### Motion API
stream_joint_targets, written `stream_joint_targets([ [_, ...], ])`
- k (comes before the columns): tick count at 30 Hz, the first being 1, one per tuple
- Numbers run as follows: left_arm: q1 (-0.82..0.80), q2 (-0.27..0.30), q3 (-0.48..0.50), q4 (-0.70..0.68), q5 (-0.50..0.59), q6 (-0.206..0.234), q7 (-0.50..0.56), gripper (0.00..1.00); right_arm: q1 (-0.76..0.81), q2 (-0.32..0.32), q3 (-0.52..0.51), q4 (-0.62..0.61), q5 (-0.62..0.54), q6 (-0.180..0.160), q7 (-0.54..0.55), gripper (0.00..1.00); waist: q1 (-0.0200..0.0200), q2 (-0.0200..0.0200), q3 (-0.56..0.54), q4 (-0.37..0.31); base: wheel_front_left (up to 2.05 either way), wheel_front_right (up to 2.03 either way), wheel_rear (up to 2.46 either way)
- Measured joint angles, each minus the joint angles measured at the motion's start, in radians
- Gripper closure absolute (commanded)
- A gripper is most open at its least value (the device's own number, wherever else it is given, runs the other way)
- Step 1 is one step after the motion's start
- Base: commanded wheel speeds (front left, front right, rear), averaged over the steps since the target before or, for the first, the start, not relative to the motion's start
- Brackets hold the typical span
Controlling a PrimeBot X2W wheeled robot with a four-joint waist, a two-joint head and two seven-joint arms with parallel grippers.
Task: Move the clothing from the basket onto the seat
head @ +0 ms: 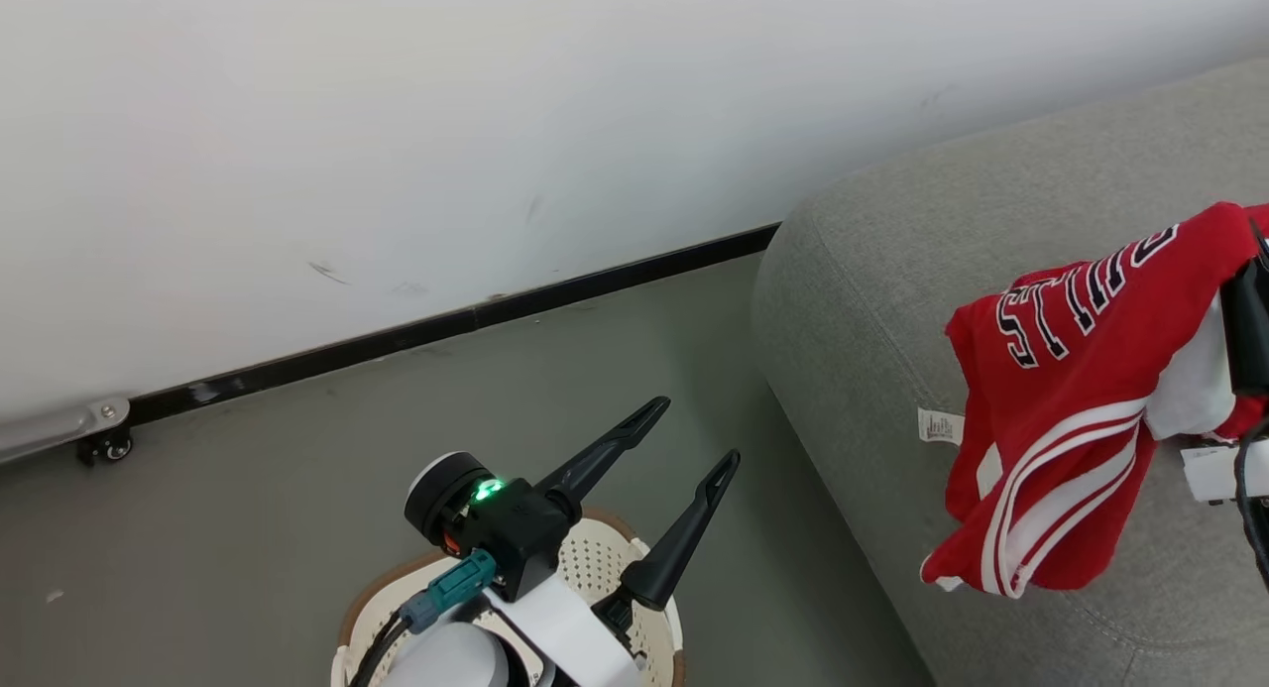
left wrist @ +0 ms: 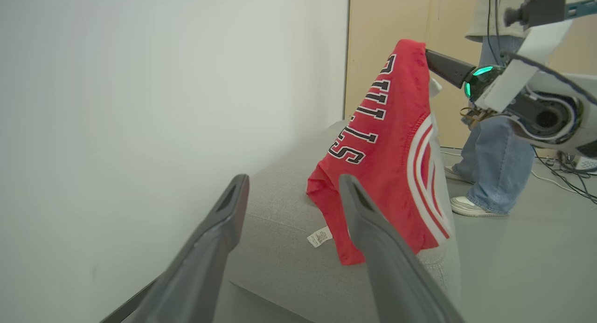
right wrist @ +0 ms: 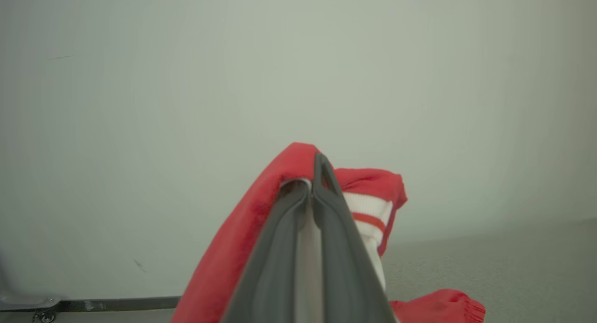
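Your right tool (right wrist: 313,183) is clamped on the red clothing (head: 1071,409), which hangs from it over the seat (head: 872,300), near the seat's rounded corner by the wall. Your left tool (head: 694,431) stands wide apart, holding nothing, above the basket (head: 595,563) on the floor.

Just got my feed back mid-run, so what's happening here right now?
The right gripper is shut on a red garment with black-and-white block letters and white stripes, holding it up over the light-grey seat. Whether its hem touches the cushion is unclear. The left gripper is open and empty above the white perforated basket on the floor. A person in jeans stands beyond the seat.
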Motion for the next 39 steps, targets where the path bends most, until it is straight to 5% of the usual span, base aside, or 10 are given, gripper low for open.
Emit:
stream_joint_targets([
  [25, -0.002, 0.034, 0.011, -0.036, 0.041, 0.001, -0.005, 0.0, 0.029, 0.036, -0.03, -0.114, 0.002, 0.0, 0.072, 1.0, 0.0, 0.0, 0.077, -0.108, 0.0, 0.0, 0.0],
  [39, -0.026, 0.082, 0.071, -0.093, 0.062, 0.031, -0.006, 0.0, -0.369, -0.031, -0.09, -0.068, 0.03, 0.0, 0.181, 1.0, 0.0, 0.0, 0.161, -0.092, 0.0, 0.0, 0.0],
])
